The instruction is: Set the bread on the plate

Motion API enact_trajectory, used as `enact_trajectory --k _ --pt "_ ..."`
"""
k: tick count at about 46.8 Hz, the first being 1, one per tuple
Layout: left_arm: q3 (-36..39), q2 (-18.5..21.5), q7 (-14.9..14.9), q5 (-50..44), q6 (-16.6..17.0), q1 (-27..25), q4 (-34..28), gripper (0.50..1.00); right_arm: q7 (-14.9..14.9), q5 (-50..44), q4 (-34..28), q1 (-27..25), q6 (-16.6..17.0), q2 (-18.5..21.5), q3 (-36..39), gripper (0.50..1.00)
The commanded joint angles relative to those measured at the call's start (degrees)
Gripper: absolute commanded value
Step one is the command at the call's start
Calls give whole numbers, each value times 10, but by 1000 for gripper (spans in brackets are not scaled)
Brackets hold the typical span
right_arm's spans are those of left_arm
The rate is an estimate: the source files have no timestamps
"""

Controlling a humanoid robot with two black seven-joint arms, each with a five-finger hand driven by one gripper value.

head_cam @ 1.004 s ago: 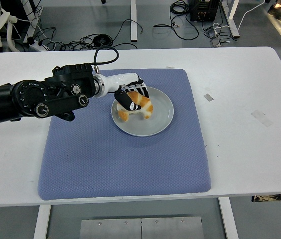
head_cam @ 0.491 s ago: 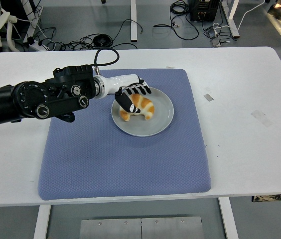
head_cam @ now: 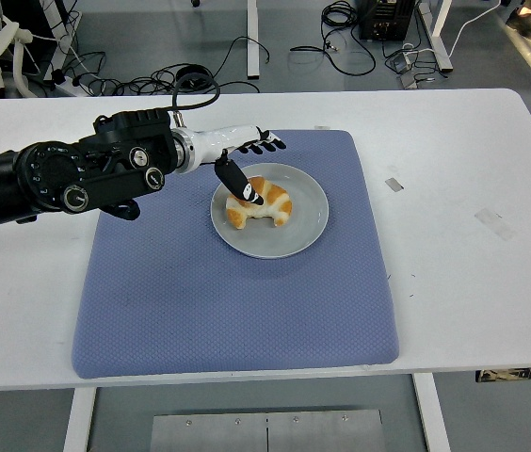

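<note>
The bread (head_cam: 262,201), a golden croissant-shaped roll, lies on the plate (head_cam: 305,229), resting on its left half with its curved back toward the far rim. It sits flat and appears settled, with no part overhanging the rim. Judged from this, the placing step is done and only the hand's withdrawal is left.

Handling assessment: the bread looks light, soft and somewhat crumbly, with a glazed crust that may be slightly slick. It would deform under a hard pinch. If it had to be taken up again, the thick middle of the arc is the sound place to hold, with fingers on either side; the thin tips would likely tear.

The left hand (head_cam: 245,162) is over the plate's far-left rim. Its fingers (head_cam: 267,145) are spread out beyond the far rim and hold nothing; the thumb points down and lies across the bread's left end, seemingly touching or just above it. The hand is released. A risk is that the thumb drags the bread as the hand lifts.

The plate is grey-white and stands on a blue mat (head_cam: 200,301), on the mat's far half. The mat lies on the white table (head_cam: 454,169). The right hand is not in view. Cables lie on the floor beyond the table.
</note>
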Motion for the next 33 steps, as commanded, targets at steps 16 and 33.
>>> enact_trajectory --k 16,33 --pt "-8 2 -2 -64 0 -19 21 955 0 0 0 0 0 0 0 1000" --pt "-81 47 -3 -96 2 23 30 957 0 0 0 0 0 0 0 1000"
